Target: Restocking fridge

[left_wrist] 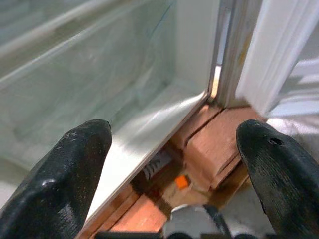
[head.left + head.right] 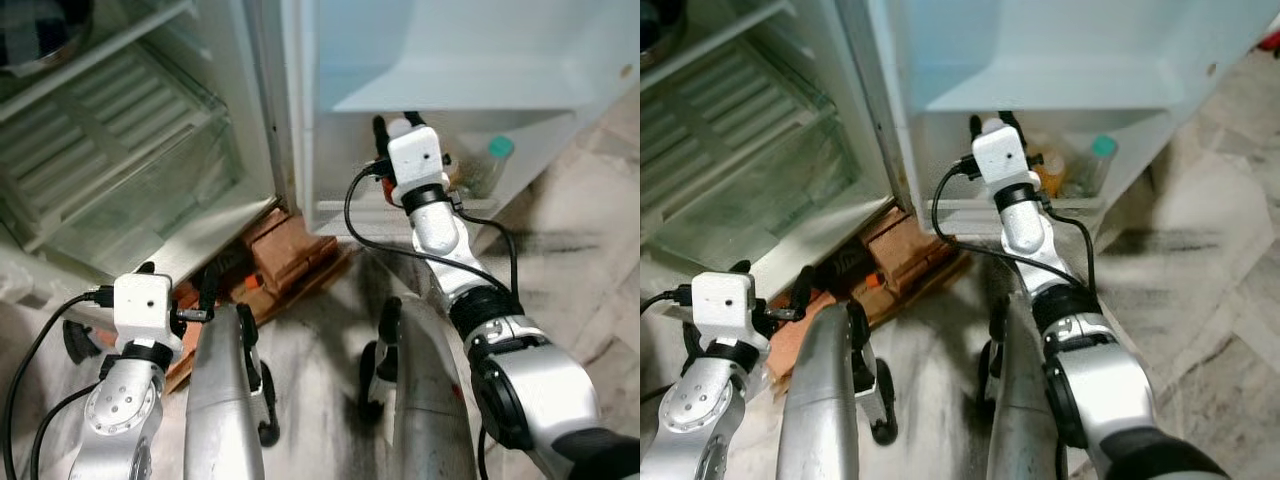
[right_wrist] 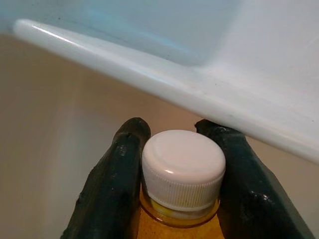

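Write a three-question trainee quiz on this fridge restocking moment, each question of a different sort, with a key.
1. True or false: the right gripper is shut on the white-capped bottle.
2. Multiple choice: the teal-capped bottle stands in A) the door shelf B) the glass drawer C) the floor.
3. Fill in: the left gripper has its fingers ____ near the bricks under the fridge.

Key: 1 true; 2 A; 3 open.
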You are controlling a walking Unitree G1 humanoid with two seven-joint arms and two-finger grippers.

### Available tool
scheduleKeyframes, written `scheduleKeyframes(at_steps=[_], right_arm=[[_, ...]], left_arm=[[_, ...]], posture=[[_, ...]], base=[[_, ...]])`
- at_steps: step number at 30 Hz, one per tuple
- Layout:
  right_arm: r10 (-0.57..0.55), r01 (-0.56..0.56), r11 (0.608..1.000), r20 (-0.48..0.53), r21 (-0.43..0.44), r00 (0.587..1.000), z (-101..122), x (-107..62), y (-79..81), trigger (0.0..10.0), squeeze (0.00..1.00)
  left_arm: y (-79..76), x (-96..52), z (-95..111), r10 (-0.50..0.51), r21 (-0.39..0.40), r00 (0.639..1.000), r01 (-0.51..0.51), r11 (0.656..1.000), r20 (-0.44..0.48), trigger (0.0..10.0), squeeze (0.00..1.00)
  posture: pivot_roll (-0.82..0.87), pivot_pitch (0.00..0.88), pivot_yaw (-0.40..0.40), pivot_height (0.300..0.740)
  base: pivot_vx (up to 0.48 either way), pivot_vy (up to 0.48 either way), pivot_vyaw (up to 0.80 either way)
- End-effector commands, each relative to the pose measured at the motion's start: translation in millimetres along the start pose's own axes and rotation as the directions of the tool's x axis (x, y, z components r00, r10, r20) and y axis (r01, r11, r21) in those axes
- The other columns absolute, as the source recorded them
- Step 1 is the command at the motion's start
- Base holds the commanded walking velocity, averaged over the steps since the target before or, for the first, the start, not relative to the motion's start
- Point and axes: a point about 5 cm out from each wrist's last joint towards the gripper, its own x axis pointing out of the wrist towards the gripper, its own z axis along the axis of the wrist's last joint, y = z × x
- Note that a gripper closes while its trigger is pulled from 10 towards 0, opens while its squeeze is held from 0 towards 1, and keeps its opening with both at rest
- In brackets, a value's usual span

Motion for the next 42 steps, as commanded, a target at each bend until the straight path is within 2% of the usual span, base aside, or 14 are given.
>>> scheduleKeyframes(at_steps=[1, 6, 8, 12, 14, 16, 19, 20, 24, 33, 42], right_arm=[[0.012, -0.011, 1.000, 0.098, -0.017, 0.995, 21.2, 14.4, 2.5, 10.0, 0.00], [-0.005, 0.011, 0.997, 0.083, -0.075, 0.996, 20.3, 18.5, -0.1, 10.0, 0.00], [-0.032, 0.046, 0.991, 0.112, -0.127, 0.993, 28.7, 27.2, -5.1, 10.0, 0.00], [-0.039, 0.059, 0.985, 0.123, -0.161, 0.992, 32.1, 30.7, -5.3, 10.0, 0.00], [-0.027, 0.042, 0.983, 0.088, -0.178, 0.996, 26.6, 29.0, -0.9, 10.0, 0.00], [0.023, -0.020, 0.981, 0.011, -0.194, 1.000, 13.2, 21.5, 10.2, 10.0, 0.00], [0.036, -0.044, 0.983, -0.048, -0.180, 0.998, 2.9, 15.0, 15.5, 10.0, 0.00], [0.054, -0.072, 0.984, -0.114, -0.164, 0.992, -6.9, 9.2, 19.6, 10.0, 0.00], [0.052, -0.080, 0.989, -0.222, -0.121, 0.974, -24.3, -2.4, 21.1, 10.0, 0.00], [0.067, -0.103, 0.990, -0.306, -0.101, 0.950, -36.2, -10.5, 22.8, 10.0, 0.00], [0.102, -0.144, 0.987, -0.432, -0.065, 0.896, -51.0, -21.0, 28.3, 10.0, 0.00]], left_arm=[[1.2, -3.0, -4.6, 0.012, 0.002, 1.000, -0.012, 1.000, -0.023, 10.0, 0.00], [1.1, -3.6, -3.6, 0.008, 0.005, 1.000, -0.008, 1.000, -0.022, 10.0, 0.00], [2.0, -5.4, -2.5, 0.006, 0.009, 1.000, -0.005, 1.000, -0.021, 10.0, 0.00], [3.5, -6.9, -1.9, 0.009, 0.011, 1.000, -0.008, 1.000, -0.022, 10.0, 0.00], [3.9, -7.5, -1.7, 0.010, 0.012, 1.000, -0.010, 1.000, -0.022, 10.0, 0.00], [3.1, -7.8, -1.1, 0.009, 0.011, 1.000, -0.009, 1.000, -0.022, 10.0, 0.00], [1.8, -7.9, -0.6, 0.008, 0.011, 1.000, -0.007, 1.000, -0.022, 10.0, 0.00], [1.2, -8.0, -0.3, 0.005, 0.010, 1.000, -0.005, 1.000, -0.022, 10.0, 0.00], [2.0, -9.1, -0.6, 0.006, 0.011, 1.000, -0.006, 1.000, -0.026, 10.0, 0.00], [0.6, -6.4, -0.2, 0.001, 0.010, 1.000, -0.001, 1.000, -0.023, 10.0, 0.00], [0.4, -6.2, -0.9, -0.001, 0.014, 1.000, 0.001, 1.000, -0.025, 10.0, 0.00]], posture=[[0.26, 0.312, 0.026, 0.534], [0.27, 0.326, 0.036, 0.534], [0.28, 0.335, 0.037, 0.534], [0.29, 0.340, 0.039, 0.534], [0.29, 0.341, 0.039, 0.534], [0.29, 0.344, 0.040, 0.534], [0.29, 0.345, 0.041, 0.534], [0.30, 0.347, 0.042, 0.534], [0.29, 0.349, 0.043, 0.534], [0.29, 0.346, 0.044, 0.534], [0.29, 0.345, 0.045, 0.534]], base=[[0.000, 0.000, 0.00], [0.000, 0.000, 0.00], [0.000, 0.000, 0.00], [0.000, 0.000, 0.00], [0.000, 0.000, 0.00], [0.000, 0.000, 0.00], [0.000, 0.000, 0.00], [0.000, 0.000, 0.00], [0.000, 0.000, 0.00], [0.000, 0.000, 0.00], [0.000, 0.000, 0.00]])
